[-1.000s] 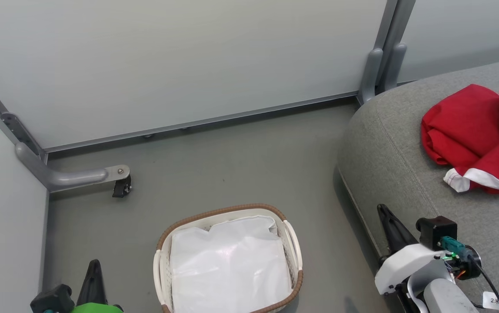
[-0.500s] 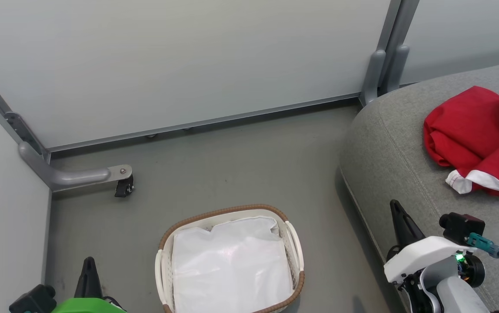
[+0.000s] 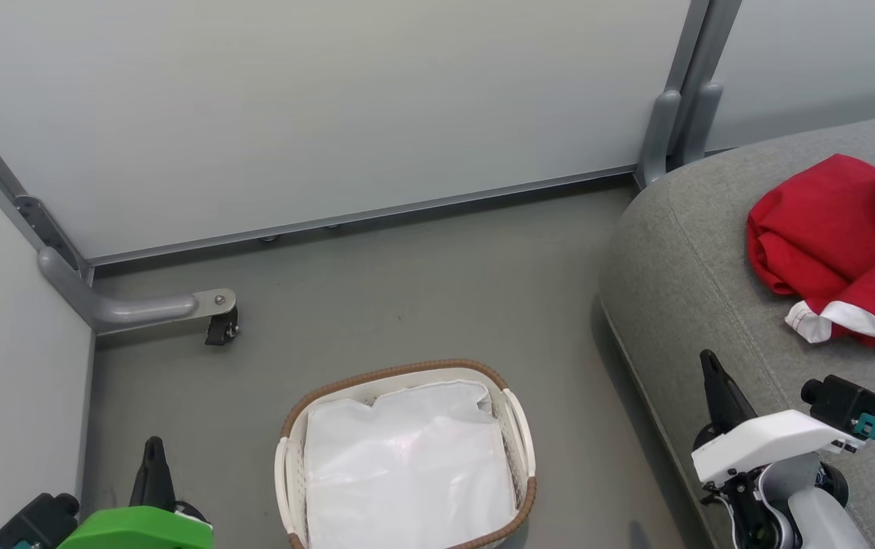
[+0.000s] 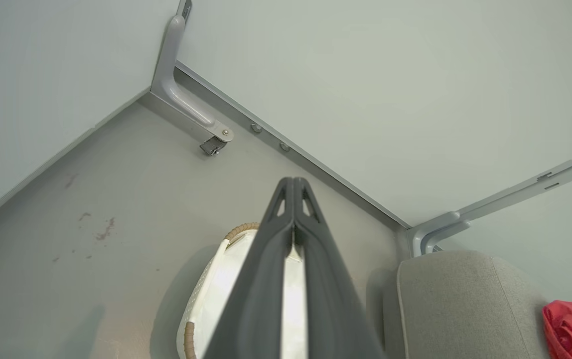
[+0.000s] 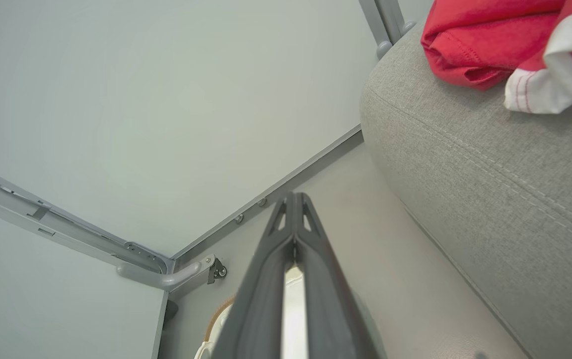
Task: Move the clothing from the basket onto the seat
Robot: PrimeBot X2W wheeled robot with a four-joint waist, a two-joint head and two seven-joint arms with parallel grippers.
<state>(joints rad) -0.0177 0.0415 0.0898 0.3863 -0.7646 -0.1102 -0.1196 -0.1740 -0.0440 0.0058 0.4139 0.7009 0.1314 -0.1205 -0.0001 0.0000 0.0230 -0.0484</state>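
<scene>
Head view: basket (image 3: 399, 371) at 6 o'clock on the floor (image 3: 407, 290), with the white liner (image 3: 407, 465) inside it and no red to be seen. Clothing (image 3: 826, 236) lies bunched at 3 o'clock on the seat (image 3: 681, 267), well back from the rounded corner, running off the frame edge. Task judged as good as done. Left gripper (image 3: 152, 450) at 7 o'clock and right gripper (image 3: 712, 374) at 5 o'clock, both carrying nothing, the right one just beside the seat's front edge. Left wrist view: the left fingers are pressed together tip to tip, empty, over the floor to the left of the basket; seat and a scrap of red at 4 o'clock. Right wrist view: the right fingers likewise meet at the tips, holding nothing; red folds and a white-trimmed hem at 1 o'clock on the grey upholstery. Risks, as I judge them: another reach into the basket could catch the liner and pull it out as if it were a garment; whether anything lies beneath the liner cannot be told; the right arm, so near the cushion, could snag the stitched seam when it swings. Floor is smooth grey with a few reddish scuffs at 9 o'clock in the left wrist view. Pale wall panels (image 3: 331, 99) in grey metal frames box the corner; a curved bracket foot (image 3: 148, 309) with a small caster sits at 9 o'clock in the head view.
</scene>
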